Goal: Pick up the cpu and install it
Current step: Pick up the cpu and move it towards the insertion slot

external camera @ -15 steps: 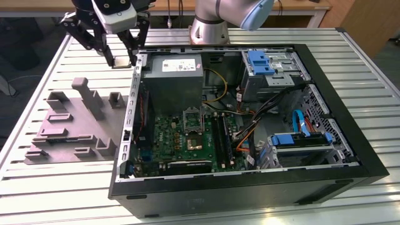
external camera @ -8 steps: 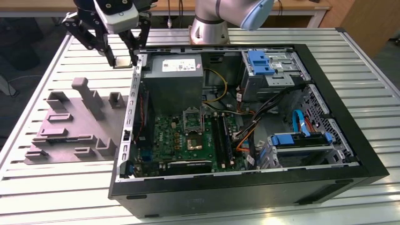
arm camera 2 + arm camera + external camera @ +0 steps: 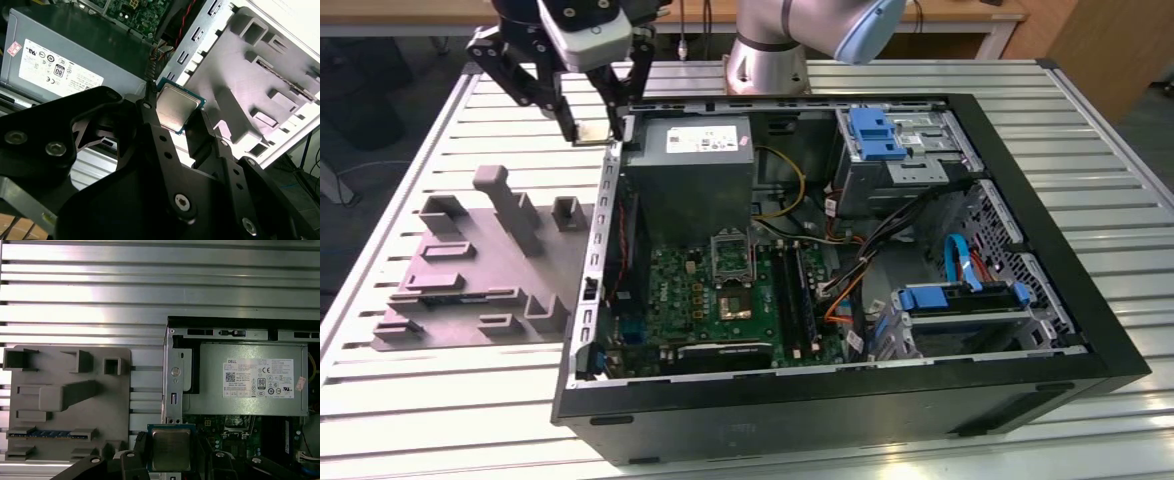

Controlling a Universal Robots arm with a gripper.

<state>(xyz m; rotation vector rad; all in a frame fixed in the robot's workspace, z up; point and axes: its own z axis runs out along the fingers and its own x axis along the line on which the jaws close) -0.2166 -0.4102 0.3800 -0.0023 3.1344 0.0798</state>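
Cpu (image 3: 171, 449) pinched in pincer (image 3: 176, 105), pale top showing in both wrist views; in exterior view at eleven o'clock from motherboard (image 3: 720, 290), seemingly over case wall (image 3: 606, 210).

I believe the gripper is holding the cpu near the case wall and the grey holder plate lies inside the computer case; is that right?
Not quite. The gripper does hold the cpu near the computer case wall, but the grey holder plate lies outside the case, on the slatted table beside it, as the exterior view shows.
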